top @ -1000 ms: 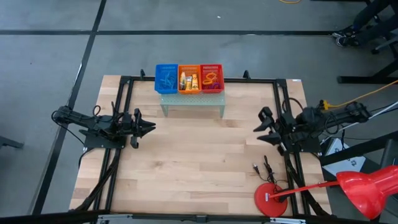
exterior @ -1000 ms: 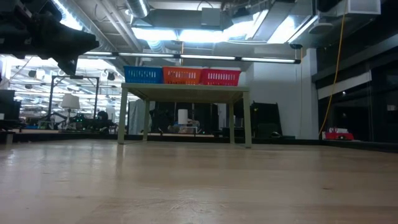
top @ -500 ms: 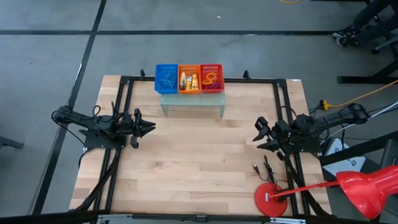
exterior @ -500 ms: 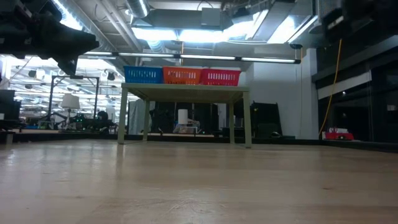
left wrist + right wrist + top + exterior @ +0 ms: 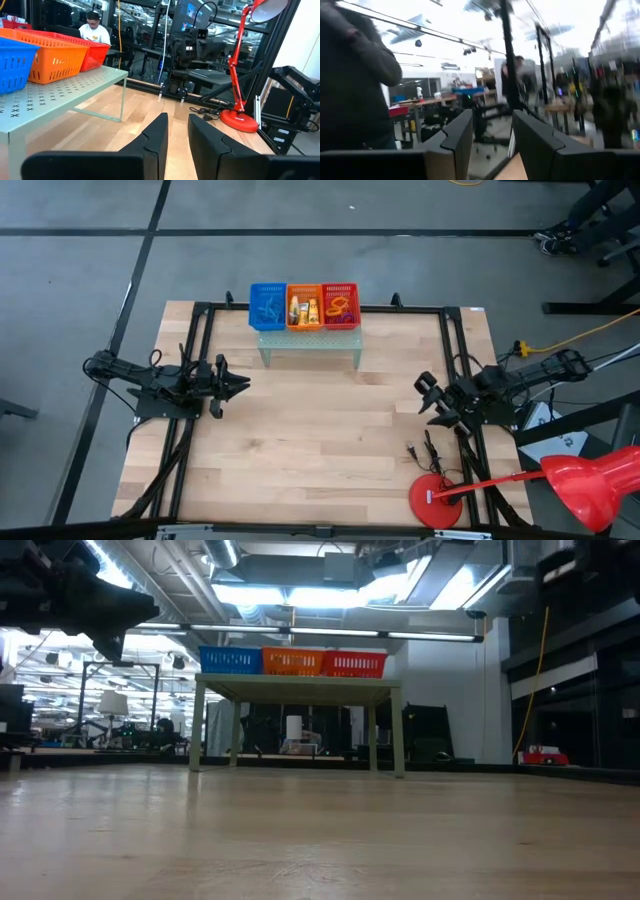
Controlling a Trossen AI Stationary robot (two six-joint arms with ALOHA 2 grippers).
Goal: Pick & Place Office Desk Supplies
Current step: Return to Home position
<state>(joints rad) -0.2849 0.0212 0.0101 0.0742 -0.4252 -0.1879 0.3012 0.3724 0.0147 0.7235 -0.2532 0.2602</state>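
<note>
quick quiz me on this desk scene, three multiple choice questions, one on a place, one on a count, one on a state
1. Which of the baskets sits in the middle of the row on the green stand?
A blue
B orange
C red

2. How many baskets are on the stand?
A two
B three
C four

3. What does the left pincer hold?
A a basket
B a pen
C nothing

Answers:
1 B: the orange basket has one basket on either side of it.
2 B: the high view shows three in a row.
3 C: its fingers stand apart with only bare table showing between them.
</note>
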